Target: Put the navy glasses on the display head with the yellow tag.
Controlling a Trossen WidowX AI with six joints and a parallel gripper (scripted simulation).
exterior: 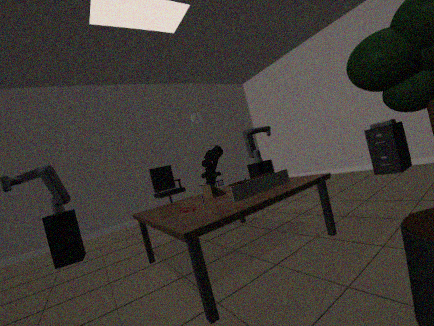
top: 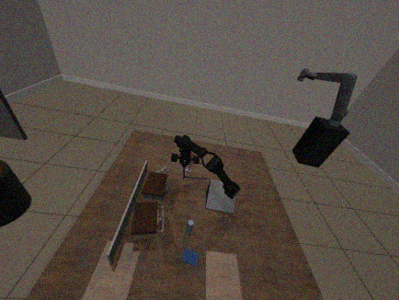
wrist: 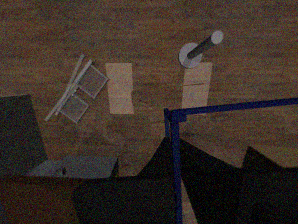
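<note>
The navy glasses point(wrist: 176, 170) point(top: 197, 178) show in the wrist view as a thin dark blue frame, with one bar running down and one running right from a corner. My gripper point(wrist: 170, 140) point(top: 185, 165) is shut on them and holds them above the table. The frame's far parts lie outside the wrist view or behind the dark fingers. In the exterior view the arm and gripper are small and dark above the table. I cannot make out either display head or the yellow tag; the views are dark and grainy.
Pale-framed glasses point(wrist: 82, 90) lie at the wrist view's left. A post with a round base point(wrist: 189, 56) point(top: 190, 225) stands on the table. Two brown blocks point(top: 155, 183) point(top: 144, 218) stand by a long low wall point(top: 130, 207). A grey slab point(top: 220, 198) and blue cloth point(top: 190, 257) are also there.
</note>
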